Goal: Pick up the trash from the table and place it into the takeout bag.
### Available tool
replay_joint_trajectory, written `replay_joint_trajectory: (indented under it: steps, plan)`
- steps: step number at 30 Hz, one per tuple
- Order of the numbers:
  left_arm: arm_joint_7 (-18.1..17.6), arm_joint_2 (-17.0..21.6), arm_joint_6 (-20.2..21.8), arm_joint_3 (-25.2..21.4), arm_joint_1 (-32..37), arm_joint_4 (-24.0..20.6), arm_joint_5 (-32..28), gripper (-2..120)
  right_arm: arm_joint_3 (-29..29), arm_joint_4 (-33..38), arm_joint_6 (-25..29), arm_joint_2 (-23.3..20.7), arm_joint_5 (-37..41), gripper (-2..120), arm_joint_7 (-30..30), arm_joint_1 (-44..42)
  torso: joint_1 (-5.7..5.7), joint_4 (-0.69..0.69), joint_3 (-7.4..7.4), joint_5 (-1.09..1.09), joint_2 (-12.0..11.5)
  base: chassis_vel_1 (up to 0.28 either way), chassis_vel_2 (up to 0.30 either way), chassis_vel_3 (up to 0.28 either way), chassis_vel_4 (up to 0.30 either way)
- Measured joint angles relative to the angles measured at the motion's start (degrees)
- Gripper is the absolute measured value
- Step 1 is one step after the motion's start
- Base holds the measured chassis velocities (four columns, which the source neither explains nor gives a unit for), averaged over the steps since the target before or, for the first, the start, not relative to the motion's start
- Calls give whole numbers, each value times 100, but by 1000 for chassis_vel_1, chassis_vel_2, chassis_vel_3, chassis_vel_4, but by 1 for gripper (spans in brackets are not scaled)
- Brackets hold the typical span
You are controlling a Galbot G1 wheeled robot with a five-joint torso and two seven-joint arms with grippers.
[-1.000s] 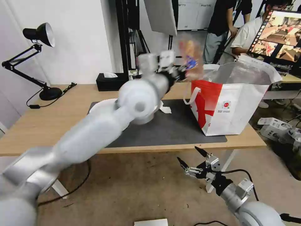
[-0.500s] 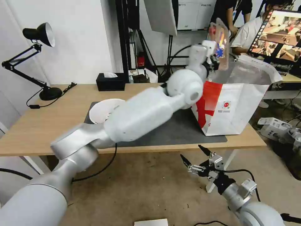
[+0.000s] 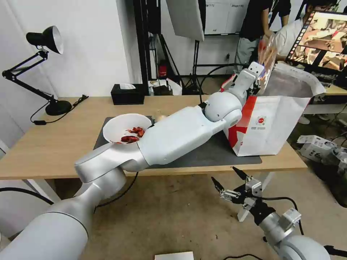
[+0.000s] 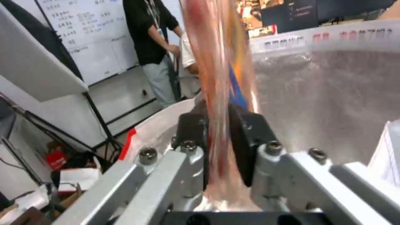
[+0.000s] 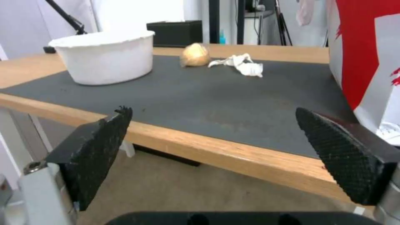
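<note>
My left gripper (image 4: 218, 125) releases the clear plastic tray (image 3: 266, 57) over the takeout bag (image 3: 274, 122); the white bowl (image 3: 124, 127) holds red scraps on the tabletop (image 3: 47, 144). My right gripper (image 3: 233, 182) hangs spread below.

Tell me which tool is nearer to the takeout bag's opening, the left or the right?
Left. The left tool is at the takeout bag's open top, releasing the clear plastic tray on edge. The right tool hangs open below the table edge, in front of the bag.

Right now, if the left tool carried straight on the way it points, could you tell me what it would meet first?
Probably the silver foil lining inside the takeout bag. The left tool, releasing the clear plastic tray, points over the bag's open mouth; depth is uncertain.
</note>
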Motion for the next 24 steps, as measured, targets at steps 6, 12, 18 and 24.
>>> replay_joint_trajectory:
  steps: [6,12,18,24]
  plan:
    - [-150,70,66,-121,-87,-84,-257,43,-115,-13,-7,32,4,100,7,161,0,1,0,0,0,0,0,0,0]
    - [-479,274,53,-357,-71,-416,-662,61,-177,-22,-21,53,5,100,77,229,0,-2,-1,0,1,0,0,0,0]
    - [-1067,1445,-159,-820,583,-1665,-1014,86,-187,-46,-41,127,10,100,250,390,0,5,0,-4,1,0,0,0,0]
    - [-1120,2646,-475,-1331,1521,-2627,-1091,99,-186,-112,-57,178,12,100,363,560,-1,2,0,-4,0,0,0,0,0]
